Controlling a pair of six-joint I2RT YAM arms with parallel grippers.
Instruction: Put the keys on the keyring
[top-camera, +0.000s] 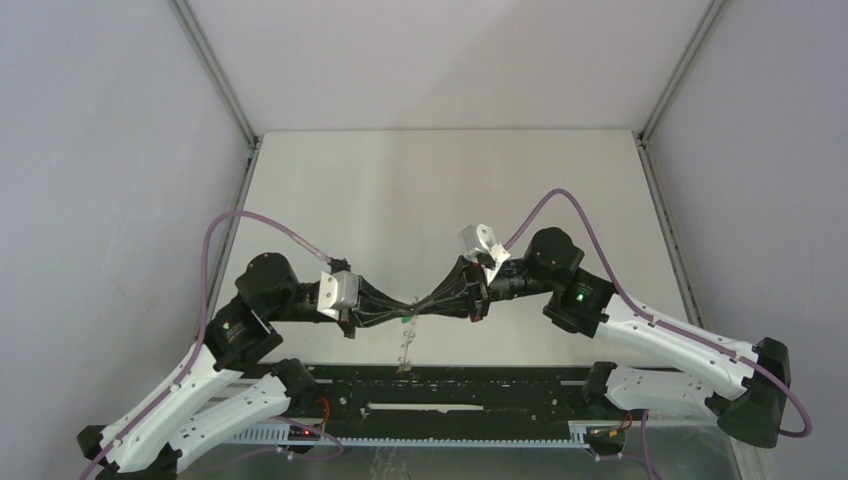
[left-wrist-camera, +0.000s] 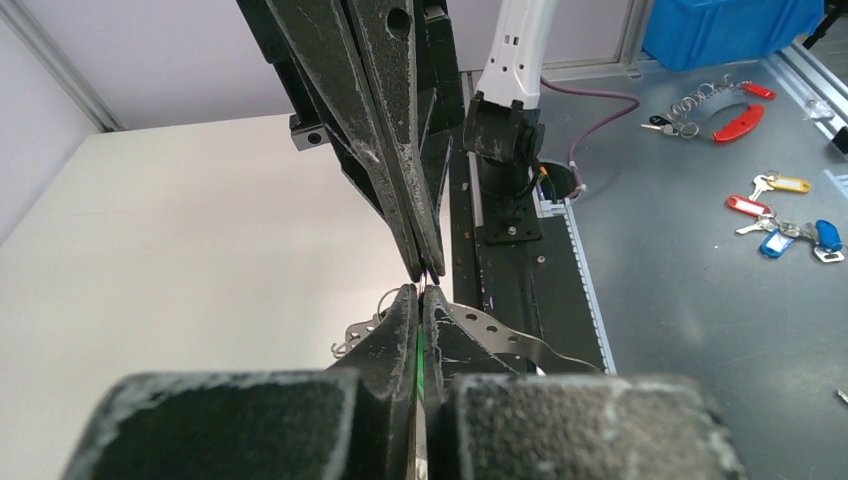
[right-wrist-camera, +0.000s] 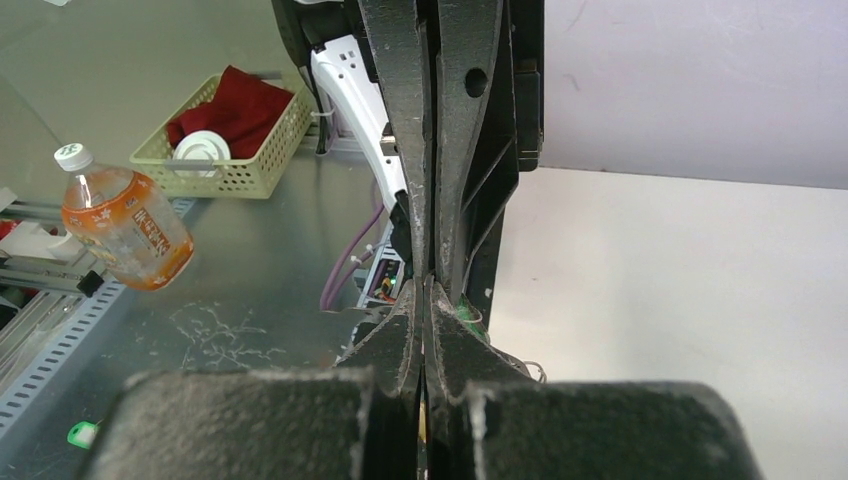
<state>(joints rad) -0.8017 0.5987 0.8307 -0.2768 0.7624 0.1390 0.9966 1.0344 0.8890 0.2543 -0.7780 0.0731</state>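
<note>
**Both jaws pinched shut, tip to tip, low in the centre of the overhead view**

The left arm (top-camera: 300, 290) and the right arm (top-camera: 545, 270) meet nose to nose above the near edge of the desk (top-camera: 440, 190). Both pairs of jaws are fully closed.

In the left wrist view a sliver of green shows between the left jaws. I judge this to be the green key (left-wrist-camera: 421, 352), gripped by its head. The right jaws come down from the top of that frame, and their tips almost touch the left ones. What they hold, if anything, cannot be told.

The keyring (left-wrist-camera: 492, 325) sits directly under the meeting point. Its grey perforated band shows on both sides of the left jaws. From overhead it is a thin line running from the tips towards the bottom of the frame, so its long axis crosses the line of the two arms. Both arms are equally near it.

The coming move likely depends on lining the key's hole up with a loop on the rim, which is hidden here. The yellow-orange key cannot be made out.

Off the desk:
- A blue bin (left-wrist-camera: 730, 30) at the upper right of the left wrist view, contents unseen.
- A basket (right-wrist-camera: 240, 170) at the upper left of the right wrist view, holding a red cloth (right-wrist-camera: 235, 110) and a white lid (right-wrist-camera: 203, 147).
</note>
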